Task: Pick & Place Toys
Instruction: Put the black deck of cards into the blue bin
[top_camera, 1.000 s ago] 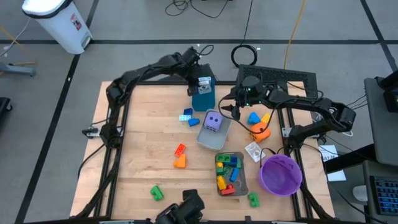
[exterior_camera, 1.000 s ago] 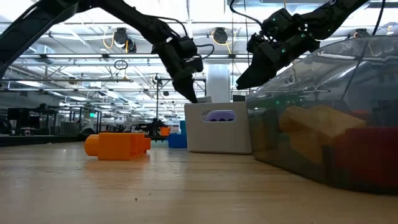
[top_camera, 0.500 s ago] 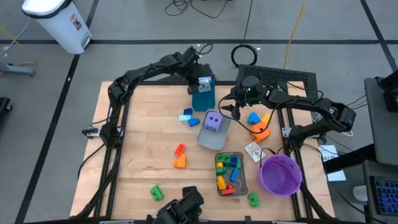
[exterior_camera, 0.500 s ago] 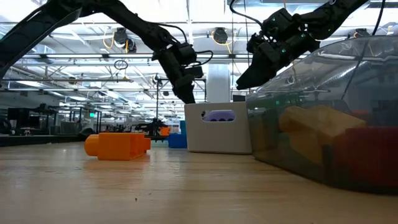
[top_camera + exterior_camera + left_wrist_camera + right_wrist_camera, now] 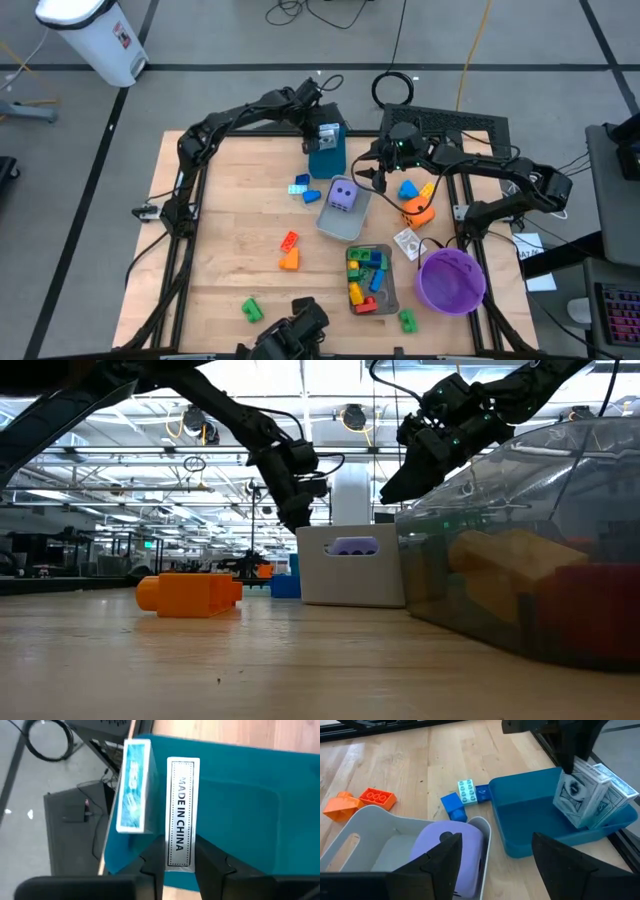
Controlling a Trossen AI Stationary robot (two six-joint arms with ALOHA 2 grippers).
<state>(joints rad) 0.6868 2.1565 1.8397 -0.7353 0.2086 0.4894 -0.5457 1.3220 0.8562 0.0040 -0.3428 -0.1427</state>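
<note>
The left claw (image 5: 179, 866) was closed on a boxed card pack (image 5: 182, 812) over the teal tray (image 5: 327, 160) at the surface's (image 5: 230, 220) far edge. The right claw (image 5: 495, 845) hovered open above the purple die (image 5: 447, 851) in the grey tray (image 5: 380, 837), likely the next pick. Bricks (image 5: 459, 802) lay just beyond, leaving the approach clear.
</note>
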